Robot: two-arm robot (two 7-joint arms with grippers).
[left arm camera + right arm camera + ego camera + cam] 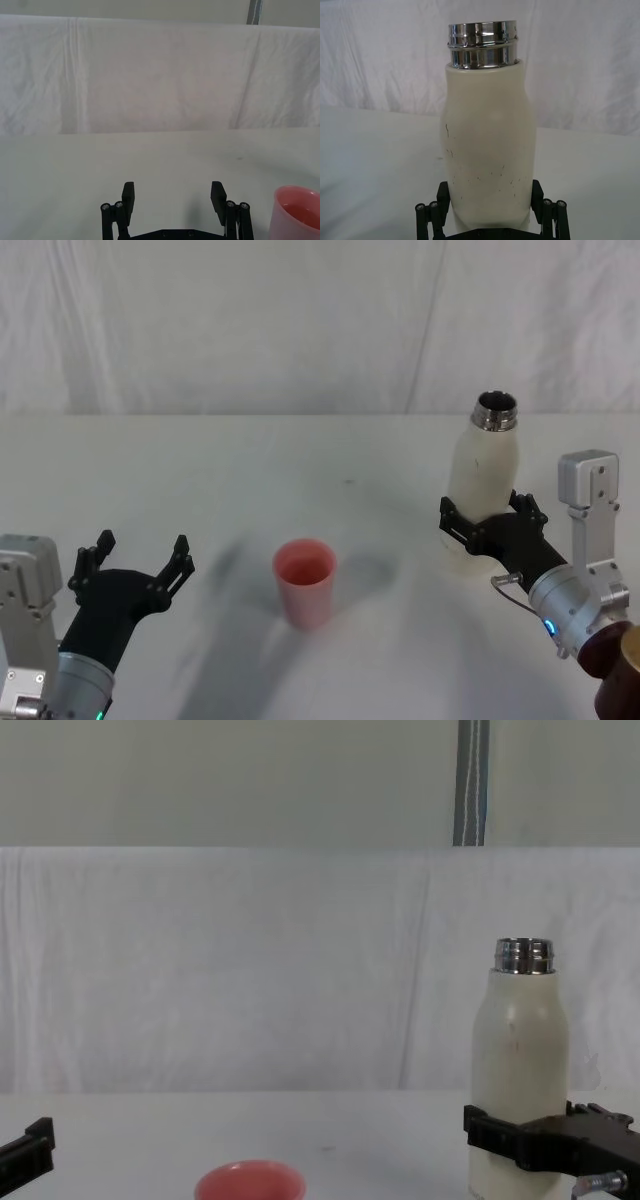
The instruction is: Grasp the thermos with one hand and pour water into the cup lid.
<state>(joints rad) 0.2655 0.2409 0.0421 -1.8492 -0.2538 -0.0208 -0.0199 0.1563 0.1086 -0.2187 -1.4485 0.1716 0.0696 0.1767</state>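
While the thermos (483, 490) stands upright on the white surface (300, 470) at the robot's right, the right hand (484, 525) is still open around its lower body, one black finger (442, 196) at each side of the cream wall. In the right wrist view the bottle rises straight up from between those fingers, its shiny steel neck (481, 44) uncapped and open at the top, with small dark scuff marks scattered over the lower half. From the chest view the same hand surrounds the thermos low down, near its base, and the bottle shows no tilt.

Well apart from it, toward the middle of the surface and nearer the robot, the pink-red cup lid (304, 582) sits upright with its wide rim facing up. It touches neither hand.

At the robot's left, the left hand (137, 565) hovers low over the surface, fingers spread wide with nothing between them. In the left wrist view the cup lid shows off to one side of those parted fingers, clear of them. A white cloth backdrop (250, 970) hangs behind the surface.
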